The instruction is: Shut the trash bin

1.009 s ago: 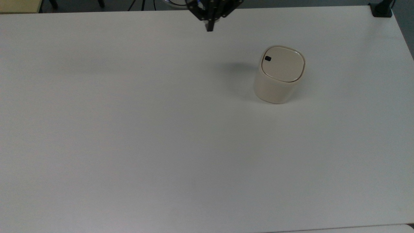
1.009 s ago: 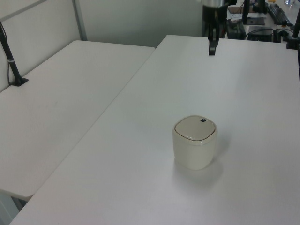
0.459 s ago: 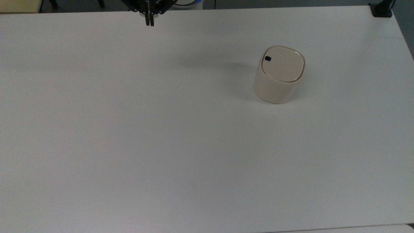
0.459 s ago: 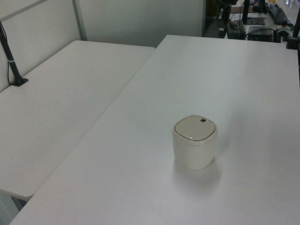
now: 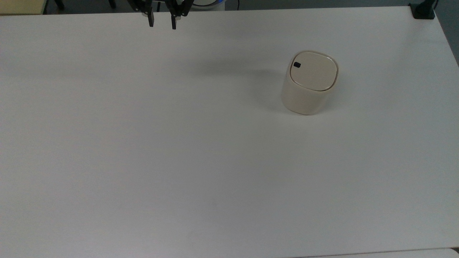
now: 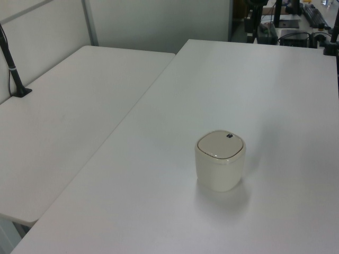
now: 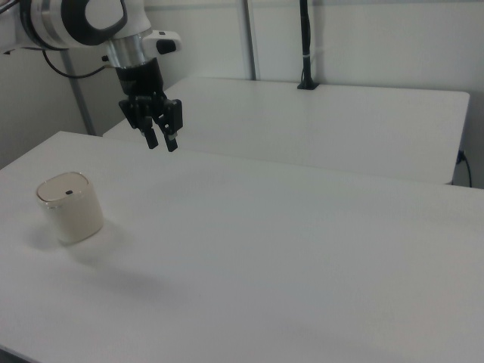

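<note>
The trash bin [image 5: 309,83] is a small cream-beige rounded-square bin standing upright on the white table [image 5: 179,143]. Its flat lid lies down flush on the rim, with a small black button [image 5: 297,65] near one corner. The same trash bin [image 6: 220,160] stands in the middle of the left view, and the trash bin [image 7: 69,207] is at the right view's left. My gripper [image 5: 162,21] hangs open and empty at the top view's upper edge, far to the left of the bin. In the right view the gripper [image 7: 161,141] is high above the table, to the right of the bin.
A second white table [image 6: 63,121] adjoins on the left view's left, with a black clamp pole [image 6: 13,69] on it. Another black clamp [image 5: 423,10] sits at the top view's upper right table corner. Desks with equipment [image 6: 296,26] stand beyond the far edge.
My gripper swung from the top view's upper middle to the upper left, away from the bin, and its fingers went from shut to open. The bin has not moved.
</note>
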